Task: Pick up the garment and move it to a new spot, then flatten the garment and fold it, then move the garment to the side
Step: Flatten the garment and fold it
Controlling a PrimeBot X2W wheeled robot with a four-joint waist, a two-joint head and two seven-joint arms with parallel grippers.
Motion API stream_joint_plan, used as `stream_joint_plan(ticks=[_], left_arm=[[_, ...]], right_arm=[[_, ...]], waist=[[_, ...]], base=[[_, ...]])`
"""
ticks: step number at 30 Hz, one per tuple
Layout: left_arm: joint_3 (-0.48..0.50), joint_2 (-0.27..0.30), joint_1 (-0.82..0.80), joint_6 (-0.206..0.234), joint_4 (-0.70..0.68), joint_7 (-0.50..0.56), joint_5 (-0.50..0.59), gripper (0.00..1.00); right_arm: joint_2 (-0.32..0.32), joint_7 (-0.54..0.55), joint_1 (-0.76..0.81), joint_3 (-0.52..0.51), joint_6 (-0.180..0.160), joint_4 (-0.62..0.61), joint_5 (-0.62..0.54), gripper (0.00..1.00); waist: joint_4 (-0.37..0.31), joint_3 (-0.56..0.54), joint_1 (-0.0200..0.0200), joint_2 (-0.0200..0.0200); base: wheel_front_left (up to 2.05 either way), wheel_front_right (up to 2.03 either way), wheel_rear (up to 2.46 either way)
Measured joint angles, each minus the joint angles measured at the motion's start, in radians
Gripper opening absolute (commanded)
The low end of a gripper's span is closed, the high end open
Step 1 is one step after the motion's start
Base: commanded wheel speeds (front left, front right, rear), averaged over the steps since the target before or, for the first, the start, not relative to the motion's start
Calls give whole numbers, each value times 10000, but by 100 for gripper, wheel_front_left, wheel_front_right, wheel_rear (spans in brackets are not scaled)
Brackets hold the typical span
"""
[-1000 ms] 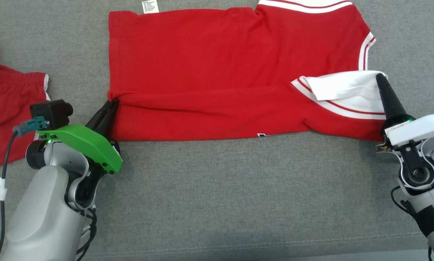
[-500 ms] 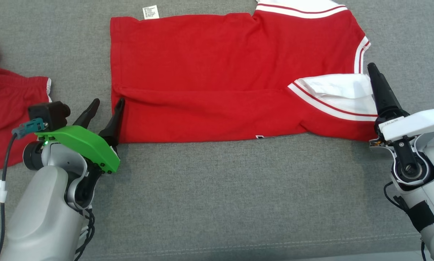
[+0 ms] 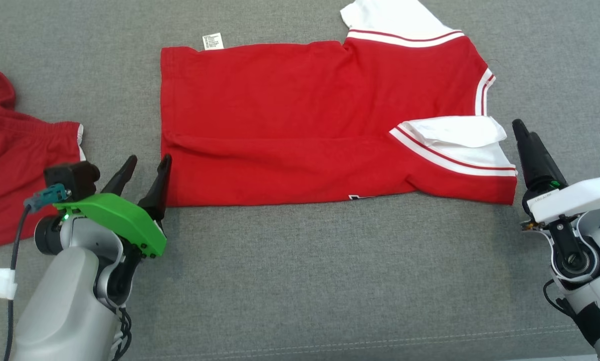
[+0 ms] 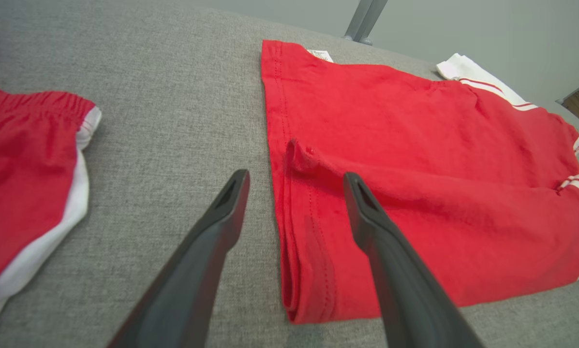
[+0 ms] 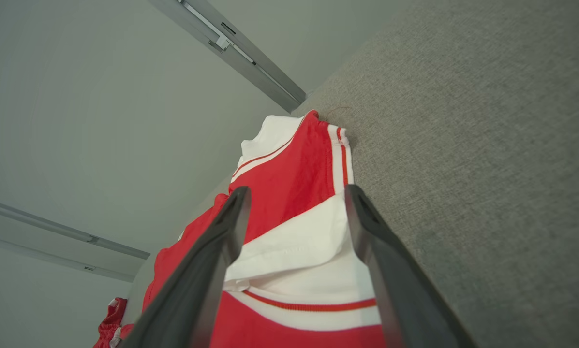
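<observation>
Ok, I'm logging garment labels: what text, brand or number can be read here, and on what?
White tag at the red shirt's hem: print too small to read.
Dark mark at the shirt's near edge: mostly hidden, unreadable.
Lettering on the right arm's white housing: blurred.
Nothing legible.

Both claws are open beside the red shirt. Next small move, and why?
Probably keep the left claw low by the near-left corner of the red shirt and bring the right claw to the near-right corner: both stand open and hold nothing, the near strip is already folded over, and the far sleeve lies unfolded.
</observation>
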Motion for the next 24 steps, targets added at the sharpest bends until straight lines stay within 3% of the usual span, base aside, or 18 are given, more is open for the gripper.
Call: stream_joint_plan(ticks=[11, 24], left_arm=[[-169, -6, 703, 0, 213, 75, 4, 100], [-182, -48, 735, 2, 125, 297, -27, 100]], right_arm=[[-86, -8, 746, 384, 0, 407, -265, 100], [69, -13, 832, 623, 0, 991, -385, 100]], waist=[[-148, -494, -1, 0], [-155, -302, -1, 0]], base=[[0, 0, 0], [0, 0, 0]])
